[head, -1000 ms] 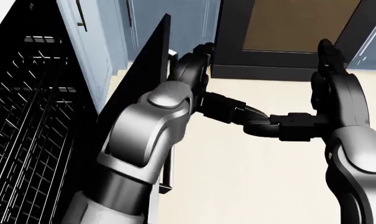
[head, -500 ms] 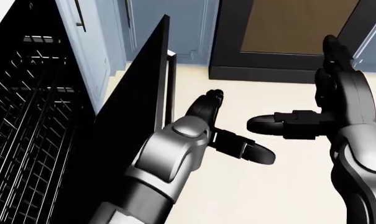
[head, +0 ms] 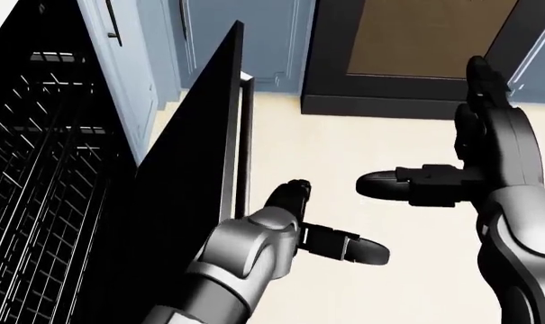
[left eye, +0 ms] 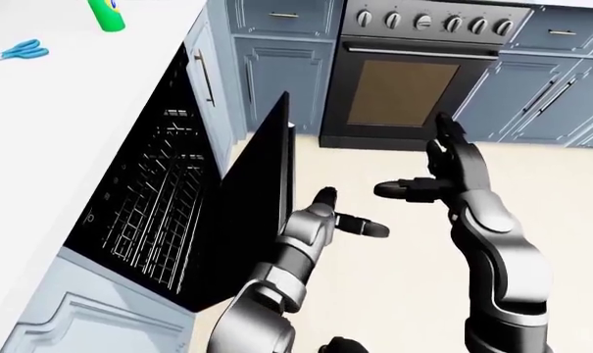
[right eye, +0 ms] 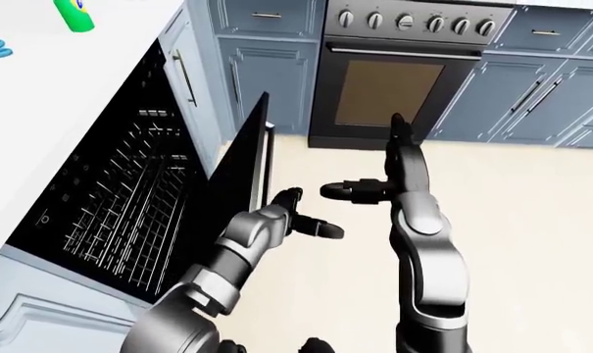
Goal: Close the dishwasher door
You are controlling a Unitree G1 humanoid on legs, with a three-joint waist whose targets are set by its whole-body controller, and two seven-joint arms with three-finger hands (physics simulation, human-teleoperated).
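Dishwasher door (left eye: 262, 198) in the left-eye view stands half shut at nine o'clock, one rack (left eye: 154, 198) showing inside. Left hand (left eye: 327, 215) has moved down beside the door since a second ago, fingers spread, holding nothing, so another push looks needed.

Head view: right hand (head: 475, 158) hangs at three o'clock, open and empty.

Right-eye view: one oven (right eye: 394, 73) at twelve o'clock, one green bottle (right eye: 73, 15) at eleven.

A home kitchen: blue-grey cabinets (left eye: 276, 44) flank a knobbed oven (left eye: 414, 73), with a white counter (left eye: 70, 110) over the open dishwasher (left eye: 168, 198) left of it.
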